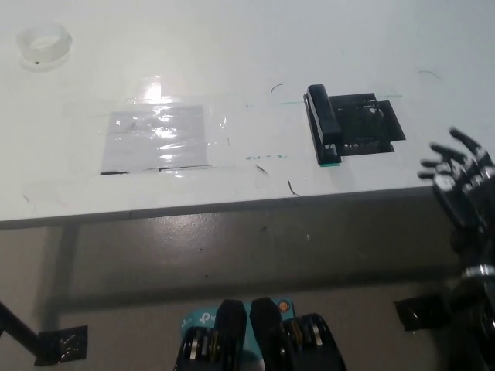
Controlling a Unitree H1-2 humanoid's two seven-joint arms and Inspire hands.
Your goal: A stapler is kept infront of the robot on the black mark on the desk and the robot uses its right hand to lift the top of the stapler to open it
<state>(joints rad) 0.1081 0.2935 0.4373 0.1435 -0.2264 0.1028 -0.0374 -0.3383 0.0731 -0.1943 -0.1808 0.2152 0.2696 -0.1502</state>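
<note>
The black right robot hand (pixel 458 171) hovers empty at the white surface's (pixel 232 46) near right edge, fingers spread; the black oblong stapler (pixel 322 124) lies leftward, long axis running near-to-far, on the black mark (pixel 371 127)

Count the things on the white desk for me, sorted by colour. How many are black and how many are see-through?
Black: 2, the stapler and the black mark under it.
See-through: 2, the roll of clear tape and the shiny clear sheet.
Total: 4.
</note>
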